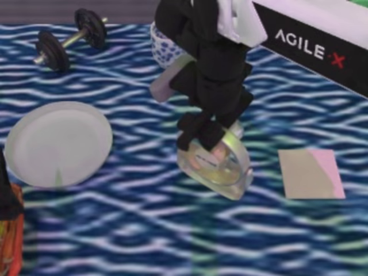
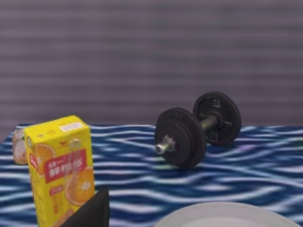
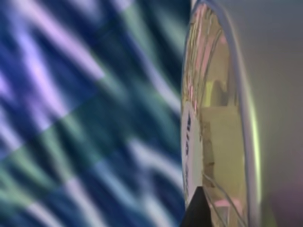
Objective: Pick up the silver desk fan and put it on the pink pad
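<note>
The table (image 1: 115, 230) is covered edge to edge by a cloth of blue and white waves. The right arm (image 1: 310, 40), black and white with a black panel marked AGILE X, is seen reaching in from the far right corner towards the middle of the table. A large pale round plate (image 1: 57, 144) lies on the left side, well apart from the arm.

The silver desk fan (image 1: 221, 167) is found near the middle of the table, tilted, with its shiny ring facing partly upward and its pale pinkish hub showing inside. The right gripper (image 1: 200, 133) is placed at the far-left rim of the fan, with its dark fingers closed on the ring (in the right wrist view the ring (image 3: 213, 118) fills the frame at very close range). Whether the fan's base touches the cloth cannot be told.

The pink pad (image 1: 310, 173) lies flat to the right of the fan, near it but apart, partly shaded. A dumbbell (image 1: 69, 37) rests at the far left. A blue-patterned cup (image 1: 164, 46) is half hidden behind the arm. A yellow juice carton (image 2: 59, 165) stands at the left edge, beside the left gripper (image 2: 92, 210), which is parked there; its fingers cannot be judged.
</note>
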`<state>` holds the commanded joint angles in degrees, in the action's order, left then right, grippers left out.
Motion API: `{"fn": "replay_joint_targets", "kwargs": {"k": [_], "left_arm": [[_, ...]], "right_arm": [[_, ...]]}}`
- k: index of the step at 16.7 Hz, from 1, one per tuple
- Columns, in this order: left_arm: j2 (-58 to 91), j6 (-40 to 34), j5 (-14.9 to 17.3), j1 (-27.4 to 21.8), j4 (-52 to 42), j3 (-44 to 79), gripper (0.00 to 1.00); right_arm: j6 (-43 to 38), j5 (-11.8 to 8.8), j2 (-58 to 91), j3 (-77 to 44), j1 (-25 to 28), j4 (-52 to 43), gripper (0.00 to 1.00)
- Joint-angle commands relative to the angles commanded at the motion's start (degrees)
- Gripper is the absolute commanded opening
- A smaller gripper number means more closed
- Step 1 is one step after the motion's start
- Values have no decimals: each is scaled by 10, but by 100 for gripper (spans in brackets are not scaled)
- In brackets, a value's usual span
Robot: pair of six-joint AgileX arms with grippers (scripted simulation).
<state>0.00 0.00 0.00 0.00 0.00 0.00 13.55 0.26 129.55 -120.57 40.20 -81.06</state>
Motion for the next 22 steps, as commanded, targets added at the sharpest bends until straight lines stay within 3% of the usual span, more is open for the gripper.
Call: {"fn": "replay_joint_targets", "kwargs": {"k": [9, 17, 22], "left_arm": [[0, 0, 0, 0, 0, 0, 100], [0, 0, 0, 0, 0, 0, 100], [0, 0, 0, 0, 0, 0, 100]], "right_arm": [[-1, 0, 1, -2, -1, -2, 0], [0, 0, 34, -166, 3, -129, 0], [-1, 0, 35, -178, 0, -141, 0]]}}
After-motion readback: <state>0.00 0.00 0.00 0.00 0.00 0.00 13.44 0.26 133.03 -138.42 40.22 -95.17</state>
